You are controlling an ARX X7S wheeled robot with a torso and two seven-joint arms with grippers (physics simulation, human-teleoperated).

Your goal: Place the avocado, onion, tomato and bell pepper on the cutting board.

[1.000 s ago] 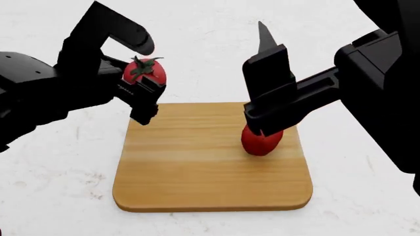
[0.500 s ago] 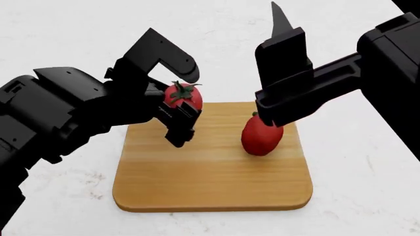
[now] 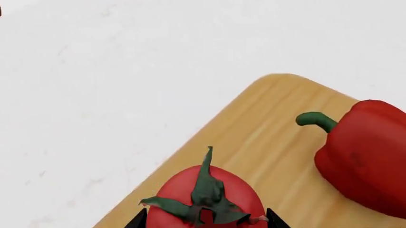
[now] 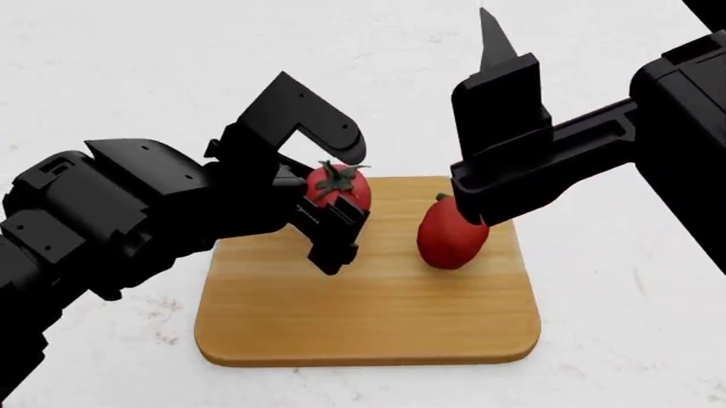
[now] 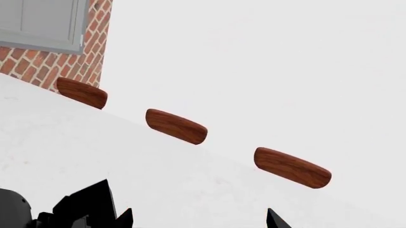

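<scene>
My left gripper [image 4: 340, 200] is shut on the tomato [image 4: 337, 188], a small red one with a green calyx, held just above the far left part of the wooden cutting board [image 4: 363, 314]. The left wrist view shows the tomato [image 3: 206, 202] between my black fingertips over the board [image 3: 266, 142]. The red bell pepper [image 4: 451, 234] stands on the board's far right part, also seen as the bell pepper [image 3: 364, 156] in the left wrist view. My right gripper [image 4: 494, 102] hangs open above the pepper, its jaws spread with nothing between them [image 5: 197, 219]. Avocado and onion are out of view.
The board lies on a white counter [image 4: 114, 85]. In the right wrist view, three brown wooden pieces [image 5: 176, 126] line the far counter edge, with a brick wall [image 5: 38, 61] behind.
My left arm has carried the tomato rightward and down, from left of the board to over its far left part. The right gripper has risen off the pepper.
</scene>
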